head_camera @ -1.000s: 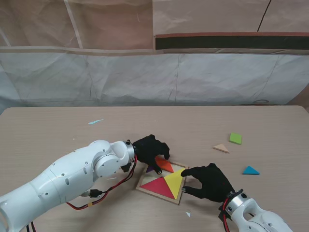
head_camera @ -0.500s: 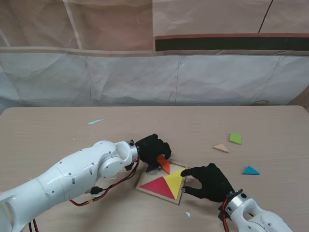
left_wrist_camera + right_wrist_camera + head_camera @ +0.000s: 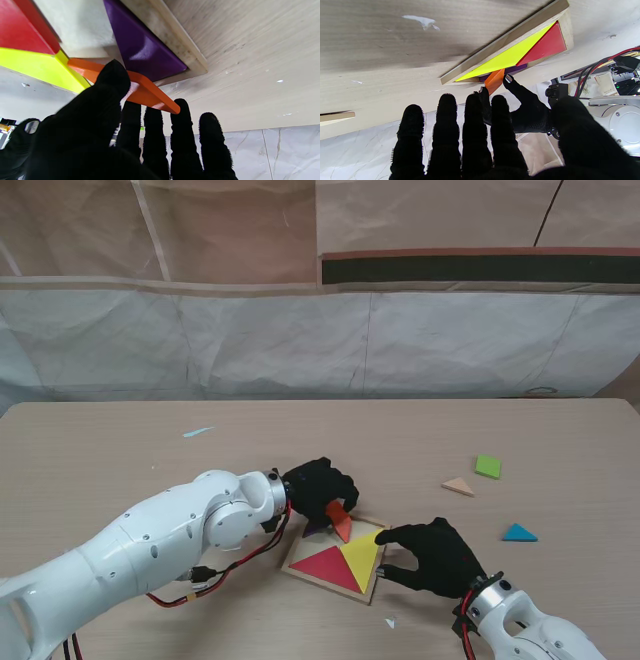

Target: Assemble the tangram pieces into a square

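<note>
I'm pinching the orange piece [image 3: 340, 521] in my left hand [image 3: 316, 488] over the tray [image 3: 329, 578]; right hand [image 3: 436, 556] spread, bracing it; three pieces are waiting far right.

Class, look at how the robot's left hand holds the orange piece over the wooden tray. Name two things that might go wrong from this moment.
1. The orange tangram piece is pinched on edge, tilted, by the left hand; it might slip from the fingertips or land across the purple triangle instead of flat.
2. The right hand only rests at the wooden tray edge, so pressing the piece down may shift the tray and disturb the yellow triangle and red triangle.
</note>
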You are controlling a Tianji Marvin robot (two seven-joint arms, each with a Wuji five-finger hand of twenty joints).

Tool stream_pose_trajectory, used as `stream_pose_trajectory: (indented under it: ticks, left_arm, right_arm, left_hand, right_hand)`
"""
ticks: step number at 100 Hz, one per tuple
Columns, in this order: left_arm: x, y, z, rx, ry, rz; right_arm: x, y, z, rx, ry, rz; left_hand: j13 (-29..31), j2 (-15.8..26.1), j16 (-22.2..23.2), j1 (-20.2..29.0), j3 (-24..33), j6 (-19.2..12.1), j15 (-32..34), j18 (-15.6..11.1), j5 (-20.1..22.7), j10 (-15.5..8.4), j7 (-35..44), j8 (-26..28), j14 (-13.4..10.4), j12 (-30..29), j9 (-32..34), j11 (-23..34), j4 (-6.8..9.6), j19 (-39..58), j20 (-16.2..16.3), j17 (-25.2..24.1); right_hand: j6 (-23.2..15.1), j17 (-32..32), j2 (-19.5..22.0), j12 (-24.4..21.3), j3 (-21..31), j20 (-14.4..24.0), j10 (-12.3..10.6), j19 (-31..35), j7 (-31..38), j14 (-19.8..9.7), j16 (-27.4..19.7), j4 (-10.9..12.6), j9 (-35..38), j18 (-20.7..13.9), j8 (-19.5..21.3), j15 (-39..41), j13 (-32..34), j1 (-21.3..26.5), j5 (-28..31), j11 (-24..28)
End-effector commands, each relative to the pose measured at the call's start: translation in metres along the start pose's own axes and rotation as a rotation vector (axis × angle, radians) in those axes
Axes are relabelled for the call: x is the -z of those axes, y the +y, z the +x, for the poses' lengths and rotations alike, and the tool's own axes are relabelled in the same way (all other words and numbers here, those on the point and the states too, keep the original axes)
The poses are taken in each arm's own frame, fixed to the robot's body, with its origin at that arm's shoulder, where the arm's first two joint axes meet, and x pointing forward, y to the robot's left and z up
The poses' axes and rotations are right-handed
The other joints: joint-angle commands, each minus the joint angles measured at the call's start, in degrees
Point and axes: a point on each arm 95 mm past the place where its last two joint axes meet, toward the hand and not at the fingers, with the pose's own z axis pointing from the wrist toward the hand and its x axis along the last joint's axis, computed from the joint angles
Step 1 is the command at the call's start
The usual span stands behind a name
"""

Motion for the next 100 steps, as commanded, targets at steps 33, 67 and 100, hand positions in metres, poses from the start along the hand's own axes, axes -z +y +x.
stream_pose_trajectory:
  ticks: [33,67,100]
  left_arm:
    - [-0.004,-0.005,0.008,0.000,0.071,0.013]
    - [-0.007,-0.005,0.011,0.027,0.124,-0.001]
    - [-0.009,-0.004,0.015,0.055,0.163,0.000]
  right_arm:
    - [0.001,-0.003,0.003,-0.004,0.004,0.013]
    - [0.001,-0.004,0.003,-0.006,0.000,0.013]
    - [0.001,-0.004,0.003,-0.006,-0.001,0.014]
  left_hand:
    - [3.52,2.11,-1.19,9.01,6.59,-6.87,-0.54,-2.05,6.94,-3.11,1.97,-4.07,-2.09,-1.78,2.19,-0.44,-1.09,0.02,0.47,1.17]
    - [4.39,4.22,-1.98,9.95,8.79,-8.67,-1.81,-2.55,9.91,-3.25,0.03,-4.25,-2.69,-3.49,2.79,-2.07,0.70,-1.43,-0.34,1.42]
    - [5.71,4.71,-3.20,7.66,8.30,-7.40,-4.03,-4.52,7.99,-3.02,-5.17,-4.91,-3.38,-4.99,2.32,-3.94,2.24,-4.20,-1.98,3.35]
  right_hand:
    - [-0.55,-1.26,1.83,0.01,-1.12,0.61,0.02,-0.67,0.24,-0.12,-0.25,0.19,-1.38,0.12,-0.49,-0.38,-1.28,0.97,0.67,-0.28]
    - [-0.59,-1.30,1.84,0.01,-1.13,0.63,0.02,-0.67,0.27,-0.14,-0.24,0.20,-1.43,0.08,-0.48,-0.36,-1.31,1.00,0.71,-0.28]
    - [-0.59,-1.34,1.82,0.02,-1.14,0.66,0.10,-0.66,0.28,-0.13,-0.23,0.20,-1.38,0.14,-0.47,-0.34,-1.30,1.01,0.71,-0.26]
